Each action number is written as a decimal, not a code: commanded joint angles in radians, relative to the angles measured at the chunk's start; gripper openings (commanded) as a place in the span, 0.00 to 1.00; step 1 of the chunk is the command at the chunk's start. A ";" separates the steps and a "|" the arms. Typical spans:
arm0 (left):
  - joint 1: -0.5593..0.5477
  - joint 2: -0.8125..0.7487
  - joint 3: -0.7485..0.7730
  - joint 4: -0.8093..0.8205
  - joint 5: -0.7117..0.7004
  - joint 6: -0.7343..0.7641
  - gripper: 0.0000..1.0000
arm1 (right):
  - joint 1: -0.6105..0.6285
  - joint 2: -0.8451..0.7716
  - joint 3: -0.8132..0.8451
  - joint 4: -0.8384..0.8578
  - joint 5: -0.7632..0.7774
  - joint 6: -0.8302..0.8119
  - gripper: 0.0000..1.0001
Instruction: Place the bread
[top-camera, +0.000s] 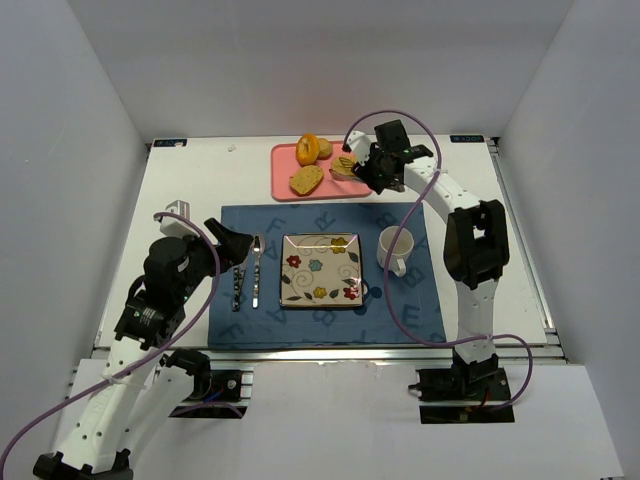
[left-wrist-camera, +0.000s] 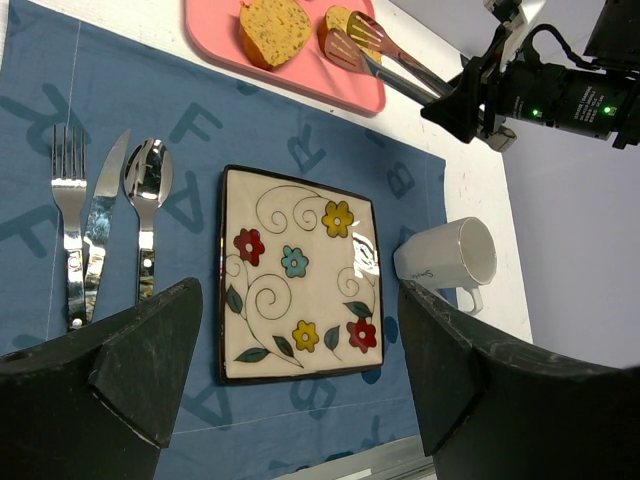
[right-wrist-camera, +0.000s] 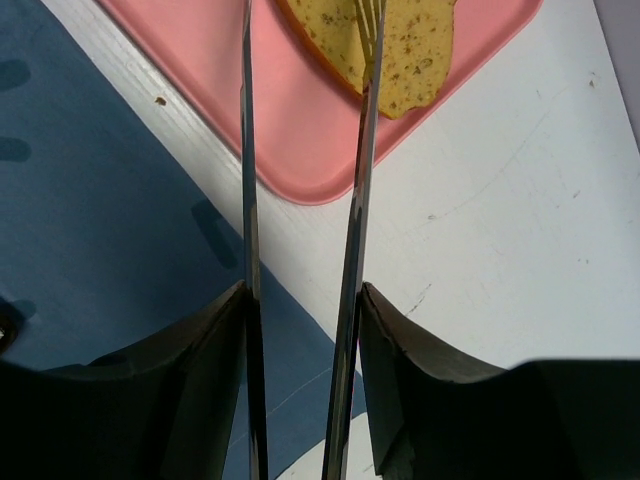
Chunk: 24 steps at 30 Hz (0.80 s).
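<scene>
The bread lies on a pink tray (top-camera: 283, 160) at the back: an orange-brown ring roll (top-camera: 308, 149), a toasted slice (top-camera: 306, 179) and another slice (top-camera: 343, 166). My right gripper (top-camera: 378, 170) is part closed on metal tongs (right-wrist-camera: 248, 200) and holds them over the tray. In the right wrist view one tong arm crosses a seeded slice (right-wrist-camera: 410, 50) and the other is beside it over bare tray; the arms stand apart. My left gripper (left-wrist-camera: 300, 370) is open and empty above the cutlery to the left of the flowered square plate (left-wrist-camera: 298, 275). The plate (top-camera: 320, 270) holds nothing.
A blue placemat (top-camera: 400, 310) carries the plate, a white mug (top-camera: 395, 245) to its right, and a fork (left-wrist-camera: 68, 220), knife (left-wrist-camera: 103, 215) and spoon (left-wrist-camera: 147, 200) to its left. White walls enclose the table on three sides.
</scene>
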<state>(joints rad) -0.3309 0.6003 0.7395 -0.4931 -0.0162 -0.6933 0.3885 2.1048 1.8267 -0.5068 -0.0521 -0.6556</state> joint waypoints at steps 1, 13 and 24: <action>0.003 -0.004 0.018 0.011 -0.005 0.000 0.88 | 0.006 -0.026 0.000 -0.004 -0.009 0.010 0.51; 0.003 -0.016 0.011 0.008 -0.008 -0.003 0.88 | 0.039 -0.017 -0.069 0.112 0.167 -0.050 0.38; 0.003 -0.025 0.015 0.002 -0.018 -0.003 0.88 | 0.032 -0.083 -0.043 0.097 0.063 -0.038 0.05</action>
<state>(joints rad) -0.3309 0.5877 0.7395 -0.4938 -0.0196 -0.6941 0.4259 2.1029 1.7596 -0.4377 0.0711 -0.7094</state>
